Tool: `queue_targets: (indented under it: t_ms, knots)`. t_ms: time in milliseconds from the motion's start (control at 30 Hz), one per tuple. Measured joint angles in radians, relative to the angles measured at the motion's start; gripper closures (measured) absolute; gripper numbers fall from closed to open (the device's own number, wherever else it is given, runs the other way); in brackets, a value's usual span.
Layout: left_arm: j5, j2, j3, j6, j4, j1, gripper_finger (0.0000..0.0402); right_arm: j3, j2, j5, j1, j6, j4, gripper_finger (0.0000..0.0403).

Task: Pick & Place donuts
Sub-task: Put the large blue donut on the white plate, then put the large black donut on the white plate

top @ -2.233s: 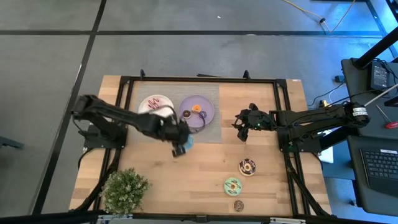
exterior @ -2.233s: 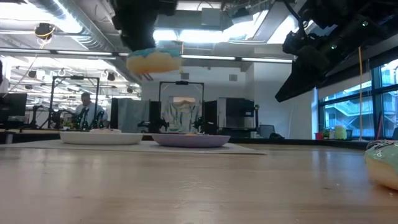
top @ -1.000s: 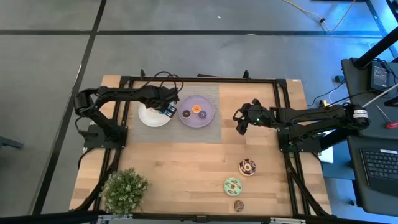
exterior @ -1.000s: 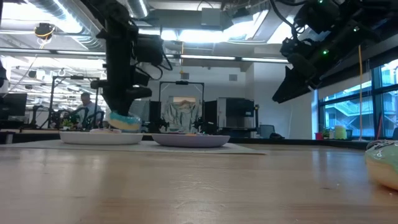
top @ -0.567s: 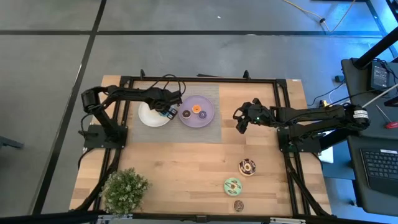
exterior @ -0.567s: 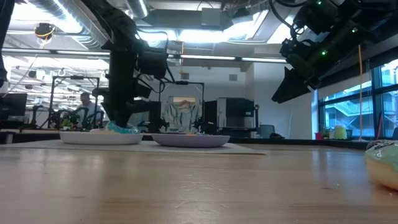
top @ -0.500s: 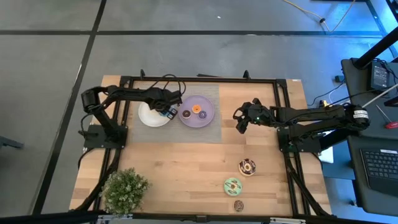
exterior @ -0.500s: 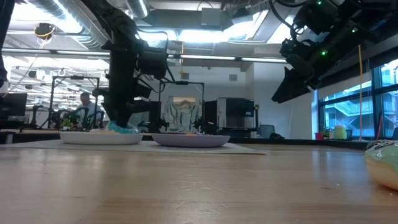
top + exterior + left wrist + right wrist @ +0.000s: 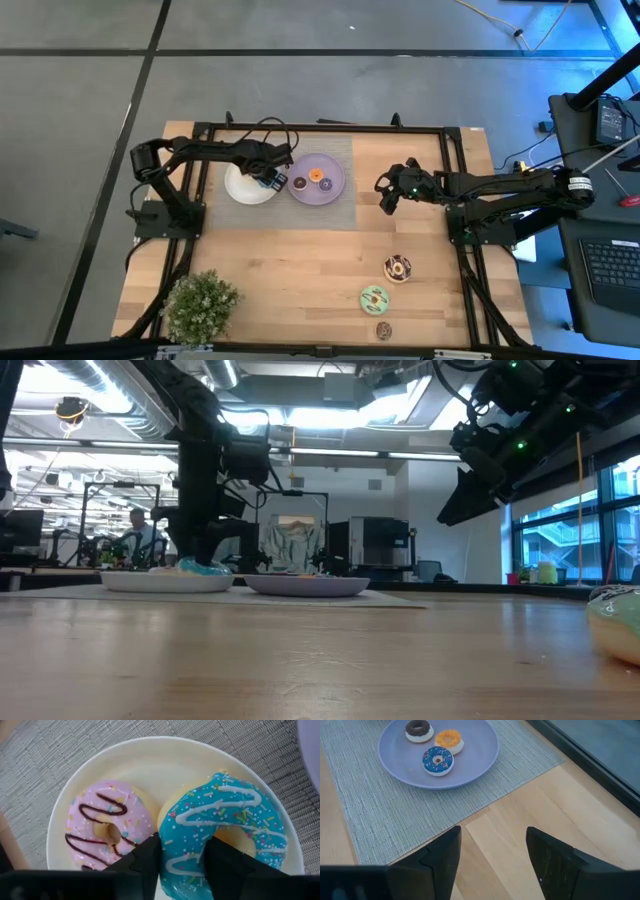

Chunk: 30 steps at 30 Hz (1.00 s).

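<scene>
Left wrist view shows no readable writing or brand on anything. My left claw [image 9: 182, 862] straddles one side of the blue donut [image 9: 225, 835], one finger through its hole and the other in the seam against the pink donut [image 9: 107, 827]; whether the fingers press it or stand just clear, I cannot tell. The blue one carries turquoise icing, white zigzag lines and coloured sprinkles; the pink one has dark chocolate squiggles. They touch side by side on the white plate [image 9: 150, 757], and the blue one reaches almost to the rim, with bare plate beyond both.

My right claw [image 9: 492, 855] hangs spread and empty over bare wood beside the grey mat [image 9: 380, 820]. Ahead of it sits the lilac plate [image 9: 480, 750] with three minis: dark-brown [image 9: 417, 730], orange [image 9: 449, 739] and blue-iced [image 9: 438, 760].

From above, a chocolate donut [image 9: 398, 267], a green donut [image 9: 374, 297] and a small brown one [image 9: 384, 330] lie on open table well to one side of my right claw, and a potted plant [image 9: 200, 302] stands at the corner.
</scene>
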Motion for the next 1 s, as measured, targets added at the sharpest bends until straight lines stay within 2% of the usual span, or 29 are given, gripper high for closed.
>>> queue_targets:
  t_ms: [333,600,800,900,1000]
  knots:
    - [-0.024,-0.001,0.032,-0.007,-0.042,0.000,0.0207,0.000,0.000,-0.004,0.000,0.000,0.000,0.0177]
    - [-0.014,-0.001,0.085,0.053,-0.061,0.000,0.0207,0.000,0.000,-0.008,0.000,-0.004,-0.001,0.0177]
    - [-0.054,-0.010,0.139,0.057,-0.101,-0.005,0.0207,0.000,0.000,-0.014,0.000,-0.001,-0.001,0.0177]
    - [-0.053,-0.036,0.174,0.105,-0.090,-0.031,0.0208,0.000,0.000,-0.069,0.000,-0.001,-0.002,0.0177]
    - [0.012,-0.068,0.200,0.202,-0.037,-0.074,0.0208,0.012,0.000,-0.125,0.000,0.037,-0.043,0.0177]
